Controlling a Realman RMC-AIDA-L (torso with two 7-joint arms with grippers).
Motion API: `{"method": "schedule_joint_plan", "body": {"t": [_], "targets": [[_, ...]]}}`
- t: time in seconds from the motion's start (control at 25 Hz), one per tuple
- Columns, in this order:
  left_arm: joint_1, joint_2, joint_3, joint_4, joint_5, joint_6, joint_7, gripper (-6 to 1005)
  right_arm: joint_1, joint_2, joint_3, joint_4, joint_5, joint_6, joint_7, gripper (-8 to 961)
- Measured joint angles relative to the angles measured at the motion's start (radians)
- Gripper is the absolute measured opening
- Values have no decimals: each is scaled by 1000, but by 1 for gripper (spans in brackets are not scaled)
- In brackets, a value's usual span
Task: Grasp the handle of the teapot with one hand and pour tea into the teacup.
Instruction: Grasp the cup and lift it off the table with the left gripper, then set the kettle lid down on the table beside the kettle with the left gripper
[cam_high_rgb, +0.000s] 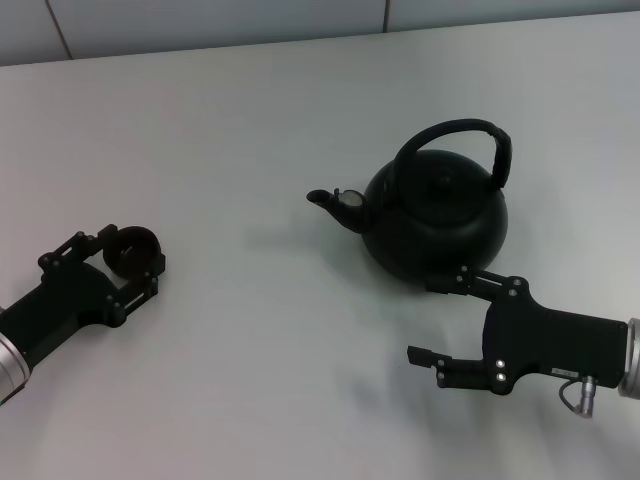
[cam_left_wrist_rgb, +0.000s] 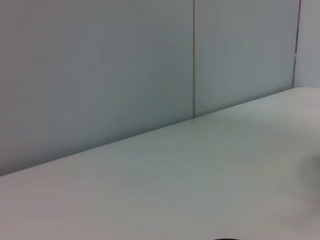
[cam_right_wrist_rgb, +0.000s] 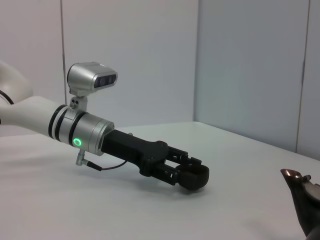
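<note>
The matte black teapot (cam_high_rgb: 440, 225) stands upright on the white table, right of centre, with its spout (cam_high_rgb: 325, 200) pointing left. Its arched handle (cam_high_rgb: 470, 130) rises over the lid and nothing touches it. My right gripper (cam_high_rgb: 442, 320) is open and empty, a little above the table just in front of the teapot's base, with one finger close to the pot. My left gripper (cam_high_rgb: 128, 262) is at the far left, shut on the small black teacup (cam_high_rgb: 133, 248). The right wrist view shows the left gripper holding the teacup (cam_right_wrist_rgb: 194, 176) and the teapot's spout tip (cam_right_wrist_rgb: 300, 186).
The white table (cam_high_rgb: 260, 130) runs back to a pale panelled wall (cam_left_wrist_rgb: 125, 65). A wide stretch of bare table lies between the teacup and the teapot's spout.
</note>
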Motion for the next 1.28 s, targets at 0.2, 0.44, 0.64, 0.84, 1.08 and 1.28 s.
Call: {"method": "schedule_joint_plan", "body": {"t": [0.2, 0.44, 0.64, 0.84, 1.08, 1.28], "targets": [[-4, 0, 6, -1, 1, 32, -12, 703, -2, 0, 0, 0, 0, -2, 0, 816], [-56, -3, 60, -23, 2, 43, -21, 711, -3, 0, 0, 0, 0, -3, 0, 817], [-117, -6, 101, -58, 2, 38, -21, 717, -4, 0, 0, -1, 0, -4, 0, 817], [-153, -7, 116, -82, 3, 22, -21, 724, -4, -2, 0, -4, 0, -5, 0, 816], [-165, -8, 118, -87, 3, 11, -22, 732, -3, -2, 0, -4, 0, -5, 0, 816], [-182, -8, 118, -103, 3, -28, -17, 739, -1, -2, 0, -5, 0, -5, 0, 816]]}}
